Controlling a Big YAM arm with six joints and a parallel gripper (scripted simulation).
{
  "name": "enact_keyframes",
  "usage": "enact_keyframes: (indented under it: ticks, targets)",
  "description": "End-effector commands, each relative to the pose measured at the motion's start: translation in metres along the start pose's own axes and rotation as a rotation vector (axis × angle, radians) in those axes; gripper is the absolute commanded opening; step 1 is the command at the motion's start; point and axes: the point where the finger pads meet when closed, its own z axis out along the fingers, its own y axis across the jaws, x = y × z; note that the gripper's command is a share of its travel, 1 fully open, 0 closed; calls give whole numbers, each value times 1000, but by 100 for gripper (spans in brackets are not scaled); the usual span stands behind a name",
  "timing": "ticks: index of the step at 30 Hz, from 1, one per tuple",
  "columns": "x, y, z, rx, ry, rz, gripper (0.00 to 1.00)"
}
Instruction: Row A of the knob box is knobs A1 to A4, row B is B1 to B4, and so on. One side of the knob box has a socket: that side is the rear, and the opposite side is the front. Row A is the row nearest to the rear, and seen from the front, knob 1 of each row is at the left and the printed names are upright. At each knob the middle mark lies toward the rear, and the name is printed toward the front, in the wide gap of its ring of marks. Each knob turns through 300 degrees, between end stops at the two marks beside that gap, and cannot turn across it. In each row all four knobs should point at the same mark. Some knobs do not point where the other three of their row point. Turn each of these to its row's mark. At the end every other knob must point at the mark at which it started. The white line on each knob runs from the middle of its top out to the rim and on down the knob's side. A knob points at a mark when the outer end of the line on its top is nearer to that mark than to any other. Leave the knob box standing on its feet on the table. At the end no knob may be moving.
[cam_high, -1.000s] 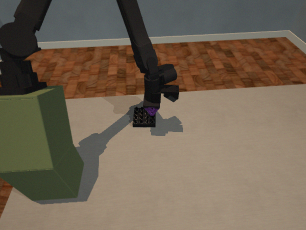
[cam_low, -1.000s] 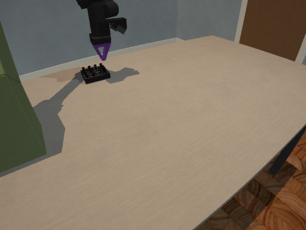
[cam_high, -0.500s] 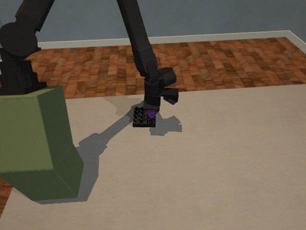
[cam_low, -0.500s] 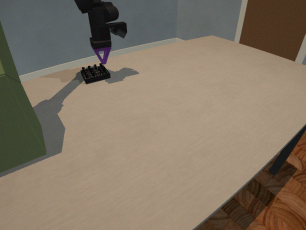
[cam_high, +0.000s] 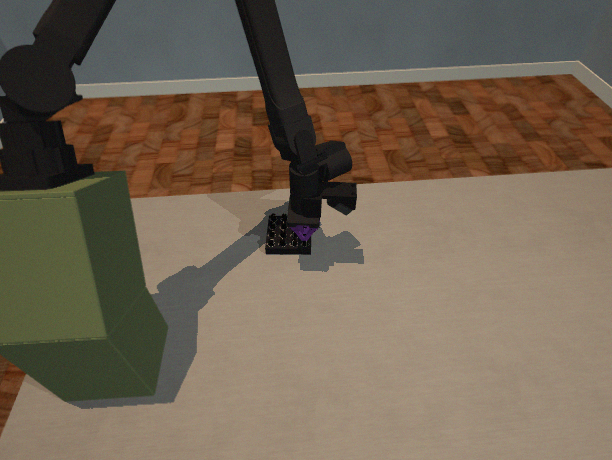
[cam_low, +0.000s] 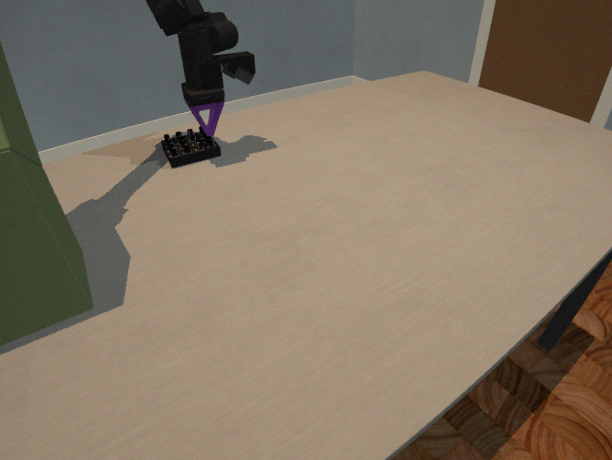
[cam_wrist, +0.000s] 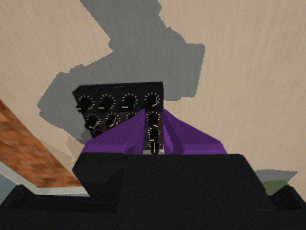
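The black knob box (cam_high: 287, 235) stands on the table, also seen in the exterior view (cam_low: 191, 147) and the wrist view (cam_wrist: 120, 107). It carries rows of small black knobs with white lines and rings of marks. My gripper (cam_high: 303, 234) with purple fingers points straight down over the box's right end in the top view. In the wrist view the fingers stand narrowly apart on either side of one knob (cam_wrist: 153, 146) in the column nearest the camera. I see no firm contact with it. The fingers hide parts of the nearer knobs.
A large green block (cam_high: 65, 280) stands at the left of the table, with the arm's base on top of it. It also shows in the exterior view (cam_low: 30, 225). The table's far edge lies just behind the box, with wooden floor beyond.
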Motion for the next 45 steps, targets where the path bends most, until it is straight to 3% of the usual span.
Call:
enact_keyframes:
  ticks: [1,6,11,15,45]
  targets:
    - [-5,5,5,-7,-14,3,18]
    - [-15,5,-2,-17,-34,13,18]
    - [-3,0,8,-2,-9,14,18]
    - [-8,9,4,-15,-25,0,18]
    - [-6,7,5,-10,-18,2,18]
